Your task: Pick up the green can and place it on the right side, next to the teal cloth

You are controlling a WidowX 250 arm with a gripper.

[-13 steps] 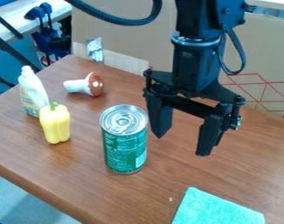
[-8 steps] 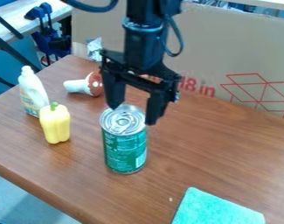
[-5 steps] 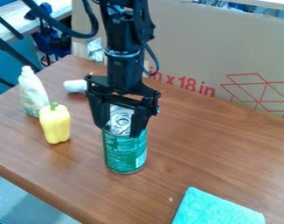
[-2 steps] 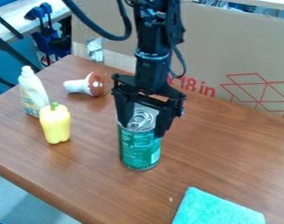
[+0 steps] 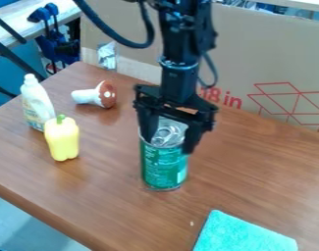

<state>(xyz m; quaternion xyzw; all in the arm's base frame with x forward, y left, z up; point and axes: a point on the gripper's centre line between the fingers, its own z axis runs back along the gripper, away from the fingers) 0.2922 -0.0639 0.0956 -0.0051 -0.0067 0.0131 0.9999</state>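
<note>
The black gripper (image 5: pixel 168 147) hangs over the middle of the table, shut on the upper part of a green can (image 5: pixel 164 167). One finger is at the can's left side and the other at its right, with the silver lid between them. The can is upright, its base at or close to the tabletop. To its left stands a yellow bell pepper (image 5: pixel 62 138) with a green stem, and a white bottle (image 5: pixel 37 104) is just behind the pepper. A toy mushroom (image 5: pixel 96 95) with a brown, white-spotted cap lies on its side farther back.
A turquoise cloth (image 5: pixel 244 234) lies at the front right of the wooden table (image 5: pixel 266 171). Behind the table stands a cardboard panel (image 5: pixel 266 59) with red print. A small silver packet (image 5: pixel 107 55) is at the back left corner.
The gripper moved left from the right side and came down around the can, closing on it. Since then gripper and can have shifted together to the right and slightly back.
</note>
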